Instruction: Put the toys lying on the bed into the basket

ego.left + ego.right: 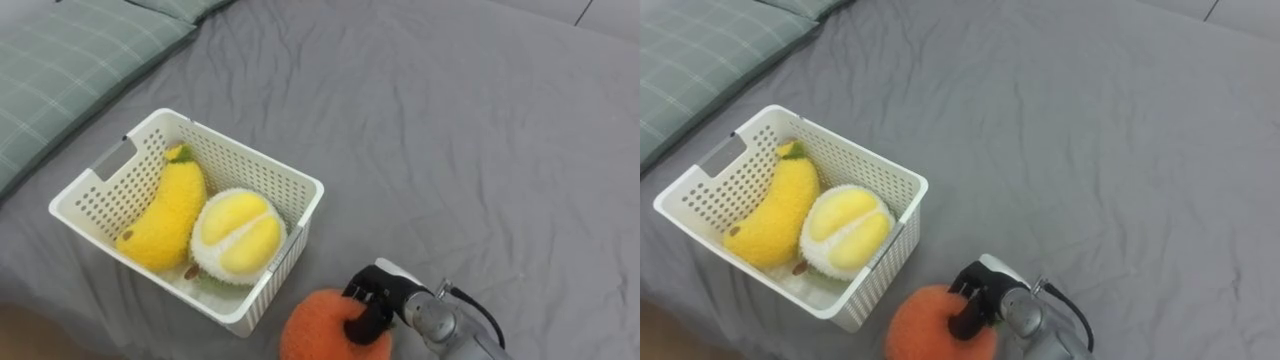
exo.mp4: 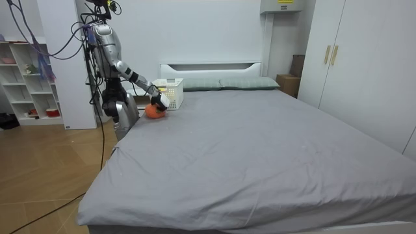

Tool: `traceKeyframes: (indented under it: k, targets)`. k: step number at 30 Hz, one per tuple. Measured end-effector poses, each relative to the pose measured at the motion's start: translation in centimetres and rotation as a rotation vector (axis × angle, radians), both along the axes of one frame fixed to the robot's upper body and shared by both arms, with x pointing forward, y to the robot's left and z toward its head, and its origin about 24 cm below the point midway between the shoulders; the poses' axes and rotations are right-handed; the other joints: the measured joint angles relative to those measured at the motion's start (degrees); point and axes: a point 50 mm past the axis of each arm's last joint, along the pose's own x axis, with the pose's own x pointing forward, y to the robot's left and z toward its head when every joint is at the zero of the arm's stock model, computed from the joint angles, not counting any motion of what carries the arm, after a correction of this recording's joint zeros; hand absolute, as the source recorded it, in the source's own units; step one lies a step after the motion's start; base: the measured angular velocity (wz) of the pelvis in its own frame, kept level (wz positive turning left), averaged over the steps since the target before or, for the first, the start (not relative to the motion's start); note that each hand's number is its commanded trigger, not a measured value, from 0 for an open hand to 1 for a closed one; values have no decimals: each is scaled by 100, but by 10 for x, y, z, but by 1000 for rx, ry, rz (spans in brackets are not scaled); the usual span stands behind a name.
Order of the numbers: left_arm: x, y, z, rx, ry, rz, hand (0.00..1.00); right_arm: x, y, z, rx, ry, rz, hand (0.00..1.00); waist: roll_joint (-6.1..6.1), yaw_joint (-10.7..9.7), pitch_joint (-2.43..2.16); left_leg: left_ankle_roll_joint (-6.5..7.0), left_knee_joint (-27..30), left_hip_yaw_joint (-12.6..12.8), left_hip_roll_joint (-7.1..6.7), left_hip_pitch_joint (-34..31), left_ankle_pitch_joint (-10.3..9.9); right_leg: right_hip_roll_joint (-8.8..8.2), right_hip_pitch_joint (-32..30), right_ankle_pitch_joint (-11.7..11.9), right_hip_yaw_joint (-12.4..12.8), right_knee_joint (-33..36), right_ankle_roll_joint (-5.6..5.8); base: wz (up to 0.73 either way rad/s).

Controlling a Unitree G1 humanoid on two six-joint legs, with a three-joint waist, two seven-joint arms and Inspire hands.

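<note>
1. Orange plush toy (image 1: 315,328) sits on the grey bed (image 1: 450,130) at the near edge, just beside the near right corner of the white basket (image 1: 250,160). It is round, so no long axis shows.
2. The right hand (image 1: 378,298) reaches in from the near right, and its dark fingers (image 1: 358,328) are curled and clamped on the toy's right side.
3. In the basket, a plush banana (image 1: 165,215) lies along the left wall with its stem end pointing far. A plush durian (image 1: 238,235) sits to its right.
</note>
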Motion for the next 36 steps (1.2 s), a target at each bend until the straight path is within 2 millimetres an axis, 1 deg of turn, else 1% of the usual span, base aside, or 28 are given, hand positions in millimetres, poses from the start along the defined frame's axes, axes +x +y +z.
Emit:
traceKeyframes:
  k: [4, 7, 10, 12, 16, 18, 20, 22, 24, 25, 27, 28, 30, 31, 33, 34, 36]
  targets:
    - [-3, 1, -1, 4, 6, 5, 0, -2, -2, -3, 0, 0, -3, 100, -16, -1, -10, 1, 27, 0, -5, 13, 1, -6, 20, 0, -26, 0, 0, 0]
    - [-7, 2, -2, 8, 16, 5, 0, -2, -2, -3, 2, -11, -1, 100, -19, -2, -1, 2, 10, 0, -6, 11, 0, -7, 24, 0, -19, 2, 0, 0]
    - [-14, 3, -2, 10, 33, 9, 0, -3, -5, -4, 4, -9, -11, 100, -2, -6, 22, 3, 11, -4, -9, 36, -1, -5, 52, 0, 11, 0, 0, 0]
    - [-18, 3, -3, 12, 49, 4, 0, -5, -9, -6, 14, -2, -34, 100, 23, -7, 56, 6, 11, -18, -15, 76, -4, -7, 94, 0, 13, -3, 0, 0]
    - [-25, 3, -4, 12, 74, 3, 0, -4, -19, -6, 24, -7, -67, 100, 31, -35, 66, 10, 37, -53, -28, 48, -5, -11, 95, -2, 2, -3, 3, 5]
    - [-28, 5, -4, 14, 84, -22, 0, -1, -29, -4, 25, -15, -107, 100, 6, -74, 77, 12, 80, -73, -30, 10, -8, -16, 97, -2, -45, -3, 4, 10]
    - [-31, 8, -4, 20, 100, -45, 0, 0, -33, -3, 27, -24, -133, 100, -23, -97, 81, 12, 93, -74, -29, 10, -8, -16, 103, -2, -40, -3, 4, 0]
    - [-35, 9, -4, 20, 115, -64, 0, 4, -36, 1, 33, -43, -149, 100, -56, -184, 66, 12, 107, -79, -31, 10, -8, -19, 103, -2, -42, -2, 4, 0]
    - [-38, 10, -4, 18, 134, -61, 0, 14, -45, 14, 45, -113, -181, 100, -78, -339, 51, 13, 150, -117, -45, 11, -7, -21, 126, -3, -33, -1, 5, 5]
    - [-38, 11, -4, 18, 135, -59, 0, 18, -48, 20, 49, -142, -189, 100, -77, -354, 50, 14, 150, -113, -45, 12, -7, -20, 126, -3, -20, 0, 5, 0]
    - [-36, 12, -4, 21, 126, -41, 0, 32, -59, 43, 55, -256, -216, 100, -78, -480, 29, 14, 155, -94, -44, 40, -7, -19, 150, -3, 4, 0, 4, -4]
    - [-35, 13, -3, 23, 126, -43, 0, 34, -62, 48, 54, -284, -224, 100, -75, -508, 24, 14, 154, -93, -43, 51, -8, -17, 160, -3, 12, 0, 4, 0]
    - [-36, 16, -3, 42, 132, -62, 0, 42, -72, 65, 65, -385, -277, 100, -67, -630, 3, 15, 146, -53, -30, 101, -11, -6, 186, -3, 93, -1, 5, -7]
    - [-36, 16, -3, 45, 133, -67, 0, 43, -74, 69, 64, -405, -288, 100, -52, -647, -7, 15, 148, -15, -21, 123, -11, -5, 183, -2, 118, -1, 4, -18]
    - [-33, 16, -2, 52, 127, -76, 0, 43, -83, 78, 42, -459, -310, 100, -7, -699, -47, 19, 89, 61, -15, 177, -12, -1, 181, 0, 219, 16, 2, -21]
    - [-32, 17, -2, 53, 122, -70, 0, 43, -85, 82, 38, -474, -310, 100, 5, -714, -52, 19, 69, 92, -10, 199, -11, 2, 182, 0, 261, 21, 2, -20]
    - [-30, 21, -1, 60, 110, -40, 0, 46, -89, 95, 38, -534, -321, 100, 17, -824, -64, 19, 19, 200, 13, 247, -12, 13, 162, -1, 365, 43, 2, -25]
